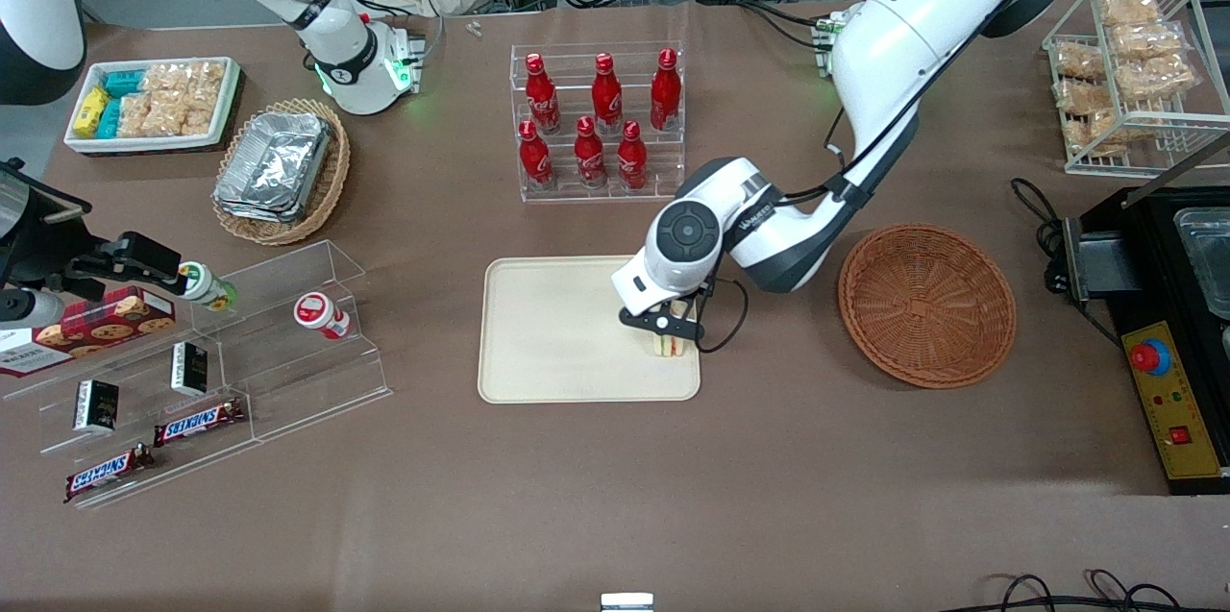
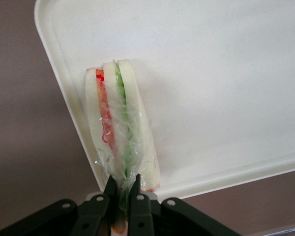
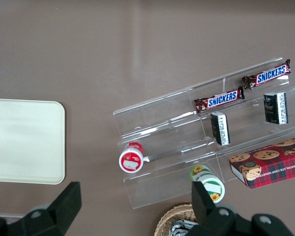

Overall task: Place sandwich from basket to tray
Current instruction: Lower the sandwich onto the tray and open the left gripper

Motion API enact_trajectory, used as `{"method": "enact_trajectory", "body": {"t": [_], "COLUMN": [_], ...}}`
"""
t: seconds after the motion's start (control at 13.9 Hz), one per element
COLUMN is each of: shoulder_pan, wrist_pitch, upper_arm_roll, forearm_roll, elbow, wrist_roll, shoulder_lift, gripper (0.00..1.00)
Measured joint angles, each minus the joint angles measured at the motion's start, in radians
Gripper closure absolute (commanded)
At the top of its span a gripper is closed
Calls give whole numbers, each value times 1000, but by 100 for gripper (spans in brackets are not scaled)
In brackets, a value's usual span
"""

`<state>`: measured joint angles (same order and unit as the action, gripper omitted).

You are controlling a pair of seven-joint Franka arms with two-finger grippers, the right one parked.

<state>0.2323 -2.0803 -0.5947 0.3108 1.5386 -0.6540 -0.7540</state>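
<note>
Desk (image 1: 769, 497): brown, flat; open room all round the end effector, with bare surface nearer the front camera.

Tray (image 1: 557, 333): cream, low raised rim, rounded corners. Lies directly under the end effector, which hangs over the corner toward the working arm's end, farthest from the front camera. Most of its floor is bare, stretching away toward the parked arm's end.

Basket (image 1: 927, 305): reddish-brown wicker, empty, just beside the end effector toward the working arm's end; clear of the tray.

End effector (image 2: 122, 192): fingers narrowed to a thin gap, pinching the sandwich by its wrapped edge.

Sandwich (image 2: 119, 130): white bread wedge, green, orange and red layers, in clear film. Stands on edge in the grip, over the tray close to the rim; whether it touches the floor cannot be told. Judged light, soft, easily crushed, the film slippery. Best held lightly across the bread faces. Set so near the rim, it may tip outward.
</note>
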Motion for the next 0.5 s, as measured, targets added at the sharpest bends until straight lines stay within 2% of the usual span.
{"method": "enact_trajectory", "body": {"t": [0.29,0.5], "shoulder_pan": [10,-10], "wrist_pitch": [19,123], "upper_arm_roll": [1,4], "forearm_roll": [45,50], "elbow": [-14,-40], "wrist_roll": [-101,-85], "shoulder_lift": [3,43], "gripper": [0,0]}}
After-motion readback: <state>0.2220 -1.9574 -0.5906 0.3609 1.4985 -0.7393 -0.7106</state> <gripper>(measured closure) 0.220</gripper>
